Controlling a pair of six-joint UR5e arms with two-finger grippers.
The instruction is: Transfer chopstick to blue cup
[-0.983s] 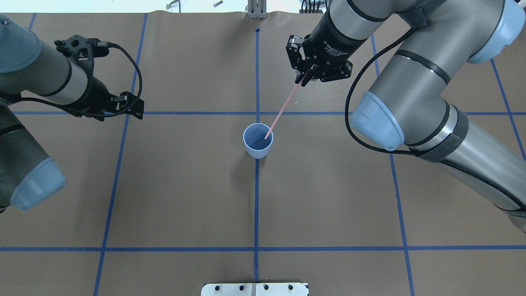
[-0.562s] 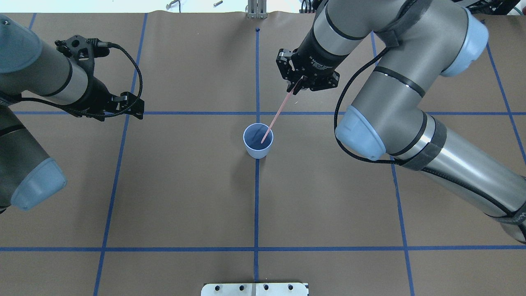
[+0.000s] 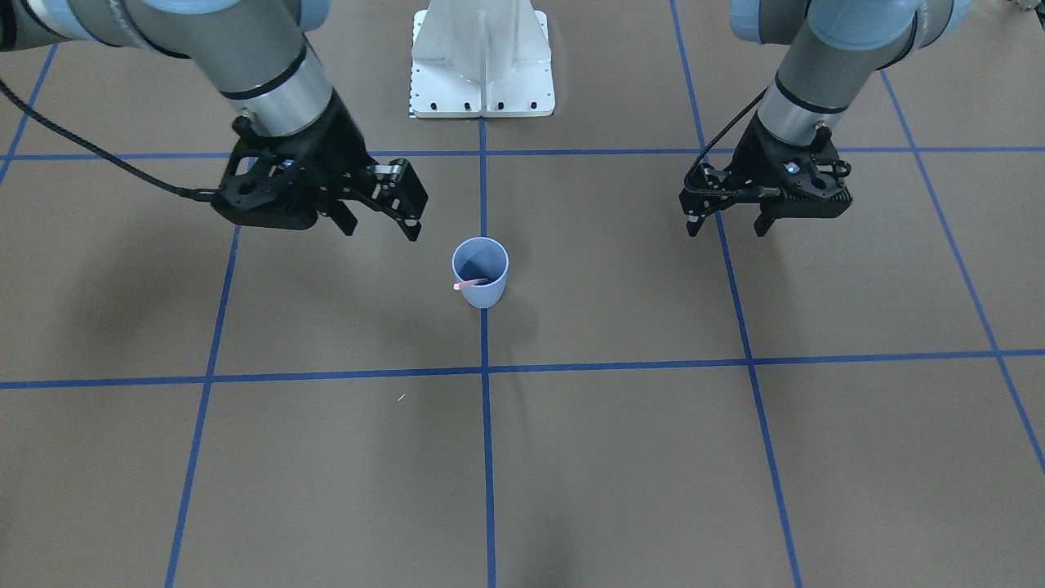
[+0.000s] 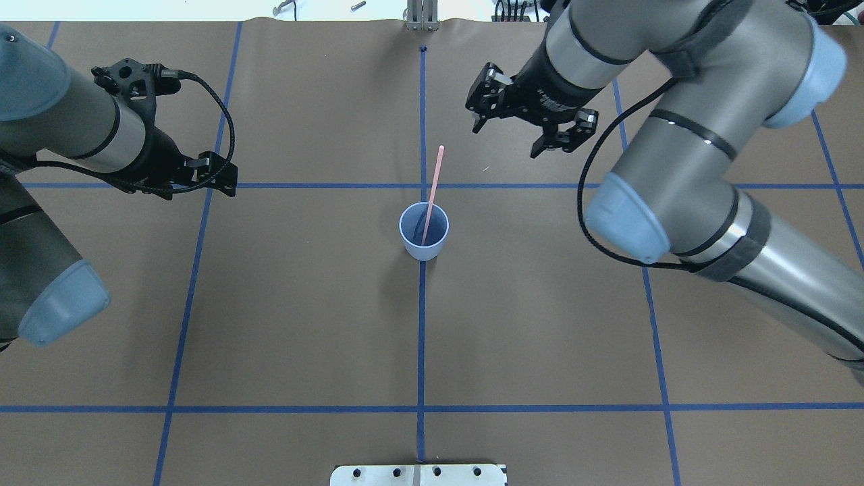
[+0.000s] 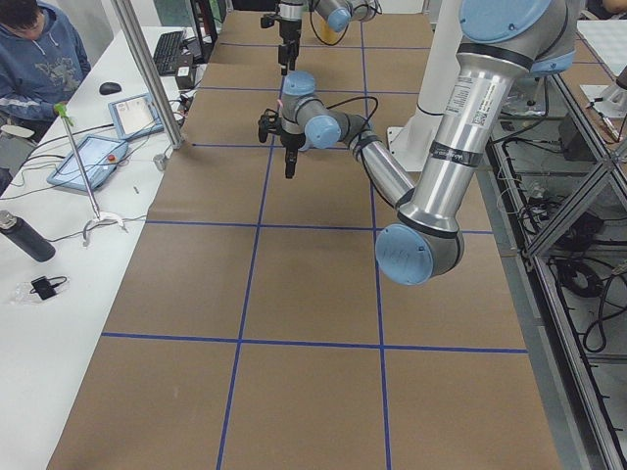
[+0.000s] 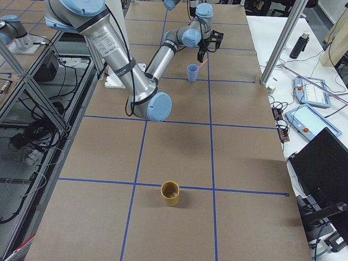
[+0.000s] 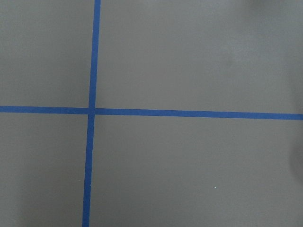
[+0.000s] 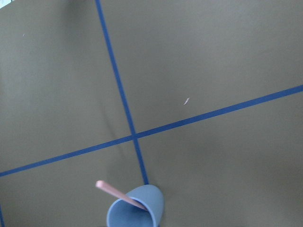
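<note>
The blue cup [image 4: 424,251] stands upright at the table's middle on the centre tape line. One pale pink chopstick [image 4: 435,172] stands in it, tip down, and leans over the far rim, free of any gripper. My right gripper [image 4: 506,140] is open and empty, above and beyond the cup to its right, apart from the stick's top end. In the front view the cup [image 3: 483,296] shows with the stick's end [image 3: 465,285] at its rim, and the right gripper [image 3: 382,232] is open. My left gripper [image 3: 726,231] is open and empty, far to the side. The right wrist view shows the cup [image 8: 142,213] and the stick [image 8: 116,190].
A tan cup [image 6: 170,193] stands far off toward the table's end on my right. The white base plate [image 3: 482,65] sits at the robot's edge. Blue tape lines [image 4: 421,337] grid the brown table cover. A small pale speck [image 3: 401,398] lies beyond the cup.
My right gripper has opened and let go of the chopstick. The stick now rests in the cup on its own. The left arm has not moved.
</note>
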